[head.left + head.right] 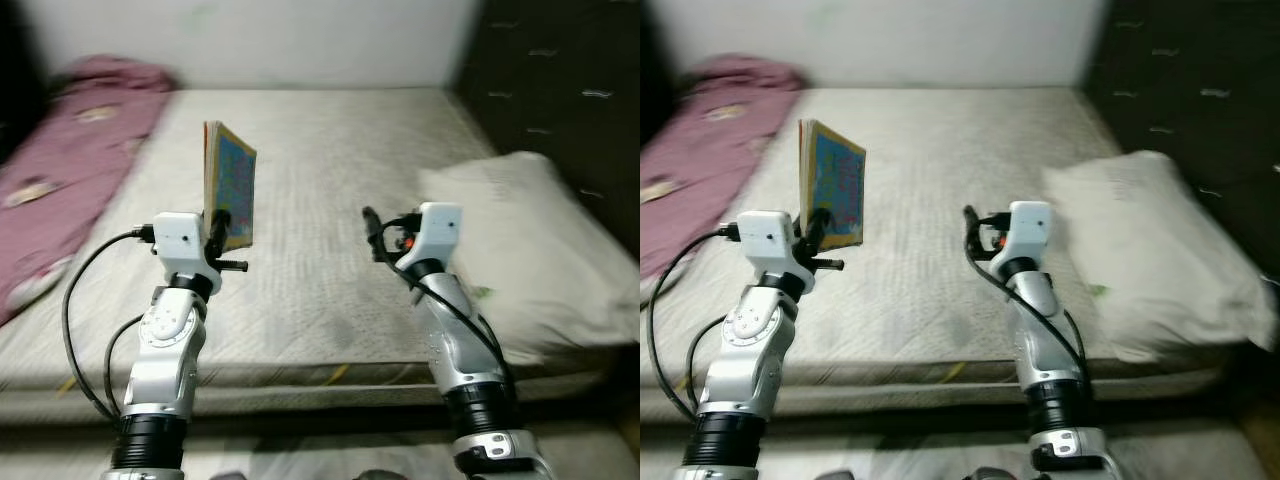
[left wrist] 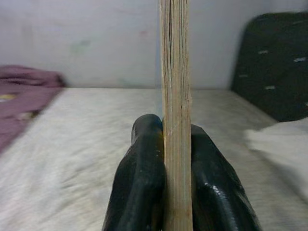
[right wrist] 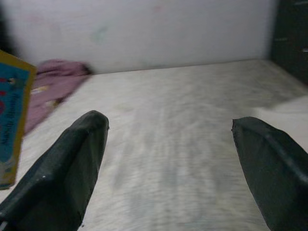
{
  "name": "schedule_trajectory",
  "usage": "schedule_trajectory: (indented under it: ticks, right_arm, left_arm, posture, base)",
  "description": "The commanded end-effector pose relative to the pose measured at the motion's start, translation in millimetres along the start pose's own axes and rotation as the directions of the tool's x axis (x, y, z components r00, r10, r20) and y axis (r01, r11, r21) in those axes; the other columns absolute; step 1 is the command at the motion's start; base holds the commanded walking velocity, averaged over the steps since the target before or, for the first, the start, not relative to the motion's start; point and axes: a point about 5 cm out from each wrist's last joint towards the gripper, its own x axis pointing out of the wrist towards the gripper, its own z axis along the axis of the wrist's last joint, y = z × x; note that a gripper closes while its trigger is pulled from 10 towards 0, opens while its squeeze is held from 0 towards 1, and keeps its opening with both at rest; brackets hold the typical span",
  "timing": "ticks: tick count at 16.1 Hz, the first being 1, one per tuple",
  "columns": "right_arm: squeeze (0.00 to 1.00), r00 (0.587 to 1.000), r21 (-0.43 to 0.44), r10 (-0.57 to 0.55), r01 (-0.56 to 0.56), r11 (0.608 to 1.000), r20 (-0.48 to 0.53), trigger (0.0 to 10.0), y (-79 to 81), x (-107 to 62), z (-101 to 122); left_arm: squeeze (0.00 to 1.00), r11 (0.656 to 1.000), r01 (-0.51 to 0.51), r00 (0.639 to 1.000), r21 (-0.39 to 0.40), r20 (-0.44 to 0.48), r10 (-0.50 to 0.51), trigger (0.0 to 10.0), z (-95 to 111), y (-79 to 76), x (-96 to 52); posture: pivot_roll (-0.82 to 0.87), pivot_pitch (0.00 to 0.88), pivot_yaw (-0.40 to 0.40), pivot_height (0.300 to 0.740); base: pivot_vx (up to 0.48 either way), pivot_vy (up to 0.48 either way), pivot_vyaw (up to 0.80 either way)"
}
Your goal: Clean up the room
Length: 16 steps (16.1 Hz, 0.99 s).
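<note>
Bare mattress (image 1: 330, 180) ahead, pink blanket (image 1: 70, 160) far left, pillow (image 1: 520, 230) right. Left gripper (image 2: 175, 159) clamps children's book (image 1: 229, 184) upright above mattress; right gripper (image 3: 168, 159) spread, empty. Likely carry step; next needs spot to shelve book.

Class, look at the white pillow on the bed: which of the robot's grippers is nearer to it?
Right. The right gripper hangs open over the mattress just beside the pillow; the left gripper, shut on the book, is farther off toward the pink blanket.

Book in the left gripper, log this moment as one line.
left gripper: shut on book, upright | right gripper: open, empty | over mattress
</note>
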Motion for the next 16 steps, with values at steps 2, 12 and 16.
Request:
schedule_trajectory:
  ticks: [2,12,16]
  right_arm:
    - [0.0,1.0,0.01,0.018,-0.018,1.0,0.005,10.0,5.8,2.4,2.3]
    - [0.0,1.0,0.017,0.008,-0.008,1.0,0.0,10.0,5.2,2.6,1.4]
    - [0.0,1.0,0.014,0.008,-0.008,1.0,0.002,10.0,4.1,2.6,1.6]
  left_arm:
    - [0.0,1.0,0.011,0.998,0.014,0.064,-0.012,10.0,12.6,0.9,2.1]
    - [0.0,1.0,-0.009,0.999,0.002,0.053,0.009,10.0,12.1,-1.0,4.5]
    - [0.0,1.0,-0.008,0.999,-0.001,0.05,0.008,10.0,11.7,-2.2,4.9]
  posture:
    - [-0.09,0.0,-0.002,0.74]
    - [-0.09,0.0,0.0,0.74]
    - [-0.09,0.0,-0.002,0.74]
  base:
    - [0.411,0.0,0.0]
    - [0.07,0.0,-0.08]
    - [0.0,-0.271,-0.37]
